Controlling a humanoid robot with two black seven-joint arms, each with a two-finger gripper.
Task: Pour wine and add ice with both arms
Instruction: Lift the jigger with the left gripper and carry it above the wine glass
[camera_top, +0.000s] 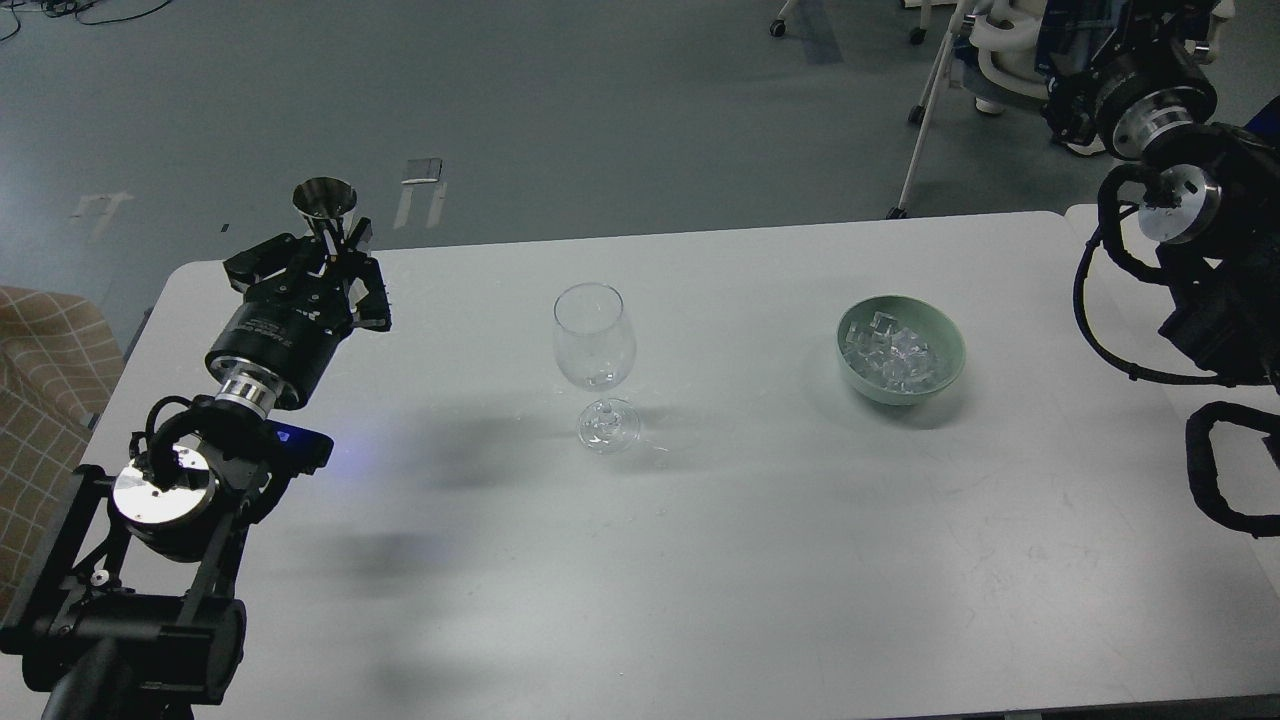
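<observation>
At the far left corner of the white bench (700, 560), the left claw (325, 262) is closed around a small shiny metal conical cup (325, 205), held upright with its mouth up. Contents not visible from here.

Key relation: the clear stemmed wine glass (595, 360) stands to the right of the left claw and a bit nearer to me, well apart from it. Upright, axis vertical, bowl empty as far as I can tell. Nothing sits between claw and glass, so the path across looks clear.

Further right of the glass, well apart: a pale green round bowl (902, 350) holding the ice (890, 355), a heap of small clear cubes. The bowl is near the right arm (1190, 250), far from the left claw.

Right claw: in view at the top right, beyond the far edge of the bench. It shows only as a dark shape above the joint discs and cable hoses at the right edge, so open or closed can't be told.

Judgement: the left arm is the nearer one to the glass and already carries the pouring vessel, so the pour is its job. The cup needs to travel right and toward me until its lip is over the glass rim, then tilt toward the glass. Ice falls to the right arm by proximity.

Risk: the glass is tall on a narrow foot; a knock at the rim would tip it.
</observation>
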